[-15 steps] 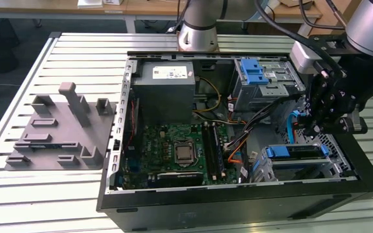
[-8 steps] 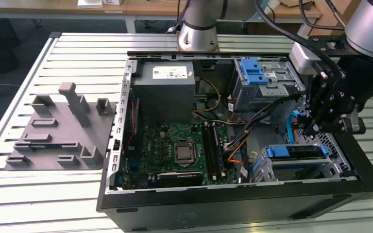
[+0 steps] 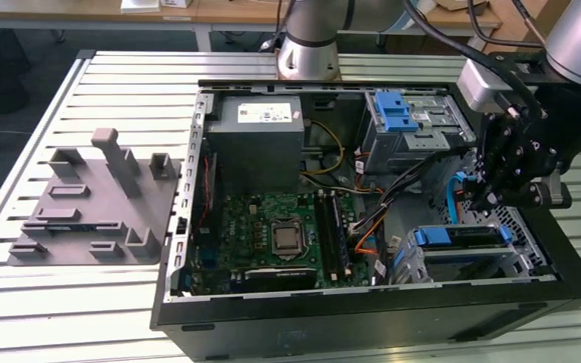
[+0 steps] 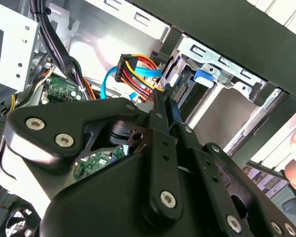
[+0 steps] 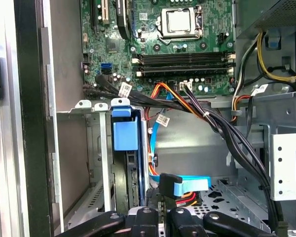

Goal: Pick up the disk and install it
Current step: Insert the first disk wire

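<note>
Gripper [image 3: 492, 198] hangs inside the open computer case [image 3: 184, 249], over the corner that lies toward the exterior view's right. Its black linkage fills the foreground in both wrist views, [image 4: 163, 106] and [image 5: 160, 217]. Jaws look drawn close together, with little gap between the fingertips; nothing can be made out clamped between them, though the tips are partly hidden among cables.

Disk [image 3: 459, 236] sits in the lower drive bay, just below the jaws in the exterior view, its blue carrier frame facing up. In the first wrist view the disk [image 5: 124, 136] stands edge-on in the bay slot, blue tab toward the motherboard, slightly to one side of the jaws and ahead of them. In the second wrist view only a blue tab of it [image 4: 205, 75] shows past the fingertips, in the metal cage.

Blue data cable [image 5: 185, 186] with its connector lies right at the jaws, beside a bundle of red, orange and yellow power wires [image 4: 138, 71].

Motherboard [image 3: 275, 234] lies beyond the bay, away from the jaws. Grey power supply [image 3: 260, 147] sits well apart. Upper drive cage with blue latch [image 3: 402, 113] stands behind the gripper. Grey fixture plate [image 3: 94, 208] rests on the slatted table [image 3: 119, 76] outside the case.
</note>
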Tool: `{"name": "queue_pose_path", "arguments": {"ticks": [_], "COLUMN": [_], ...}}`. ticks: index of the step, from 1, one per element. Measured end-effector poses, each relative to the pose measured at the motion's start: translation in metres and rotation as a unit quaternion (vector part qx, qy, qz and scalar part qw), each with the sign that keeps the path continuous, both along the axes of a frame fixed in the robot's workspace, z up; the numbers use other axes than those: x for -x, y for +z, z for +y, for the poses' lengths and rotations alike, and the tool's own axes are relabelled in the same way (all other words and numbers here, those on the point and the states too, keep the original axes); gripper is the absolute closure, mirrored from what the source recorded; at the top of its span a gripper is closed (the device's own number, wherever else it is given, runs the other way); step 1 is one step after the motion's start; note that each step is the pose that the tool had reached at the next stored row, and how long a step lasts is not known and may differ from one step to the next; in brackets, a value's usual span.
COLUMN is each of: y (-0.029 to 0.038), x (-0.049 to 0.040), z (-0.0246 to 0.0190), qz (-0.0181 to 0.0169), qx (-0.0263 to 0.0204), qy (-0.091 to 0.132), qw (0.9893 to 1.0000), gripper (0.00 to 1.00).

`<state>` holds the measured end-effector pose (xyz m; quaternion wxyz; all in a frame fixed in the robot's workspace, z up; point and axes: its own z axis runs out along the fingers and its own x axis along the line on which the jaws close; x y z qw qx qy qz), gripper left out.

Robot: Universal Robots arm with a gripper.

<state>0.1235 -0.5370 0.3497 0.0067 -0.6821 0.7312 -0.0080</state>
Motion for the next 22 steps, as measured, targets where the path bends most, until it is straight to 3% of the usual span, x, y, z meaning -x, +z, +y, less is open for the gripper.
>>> {"name": "queue_pose_path", "arguments": {"ticks": [11, 12, 13, 16, 22], "y": [-0.0006, -0.0006, -0.0006, -0.0006, 0.0005], "x": [0.0000, -0.0001, 0.0000, 0.0027, 0.0044], "z": [-0.0032, -0.0033, -0.0033, -0.0032, -0.0032], "qz": [-0.0001, -0.0005, -0.0012, -0.0048, -0.0062], "qx": [-0.0021, -0.0021, -0.0021, -0.0021, -0.0022], "qy": [0.000, 0.000, 0.000, 0.000, 0.000], "qw": [1.0000, 1.0000, 1.0000, 1.0000, 1.0000], "gripper": [0.83, 0.83, 0.76, 0.76, 0.76]}}
